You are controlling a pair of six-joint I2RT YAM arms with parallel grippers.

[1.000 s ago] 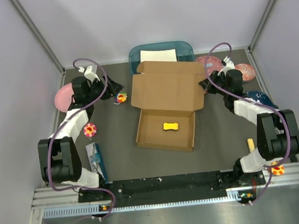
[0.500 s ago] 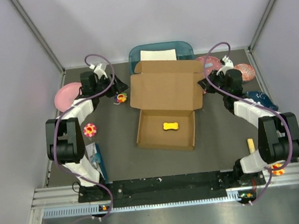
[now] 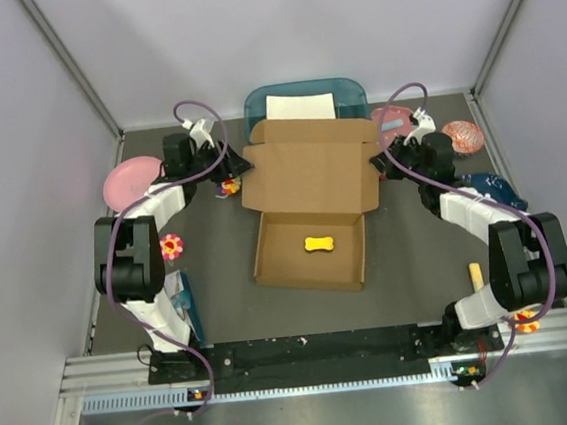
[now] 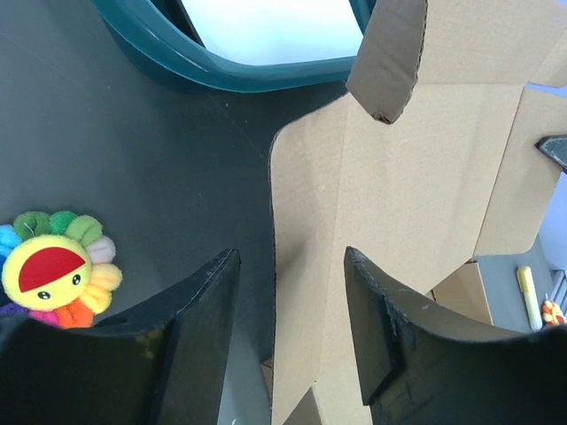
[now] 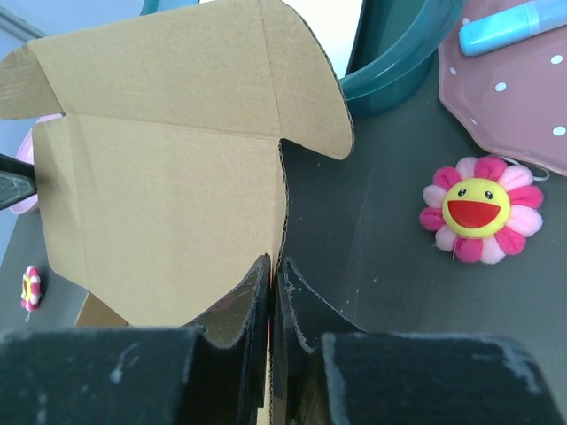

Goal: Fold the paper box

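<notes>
Seen from above, the paper box point(image 3: 310, 175) lies in the middle of the table point(image 3: 220, 279). Its lid is open toward the teal bin point(image 3: 350, 92), and a yellow bone point(image 3: 318, 242) is in its tray. The left gripper point(image 3: 231, 165) is at the lid's left edge, and the right gripper point(image 3: 382, 161) is at its right edge.

In the left wrist view, the 2 fingers point(image 4: 199, 328) are spread with the lid's edge between them. A rainbow flower toy point(image 4: 53, 270) lies beside them.

In the right wrist view, the fingers are pressed together and pinch the lid's edge. A pink flower toy point(image 5: 478, 208) lies near.

Pale lilac walls point(image 3: 296, 30) enclose a dark grey table point(image 3: 418, 250).
</notes>
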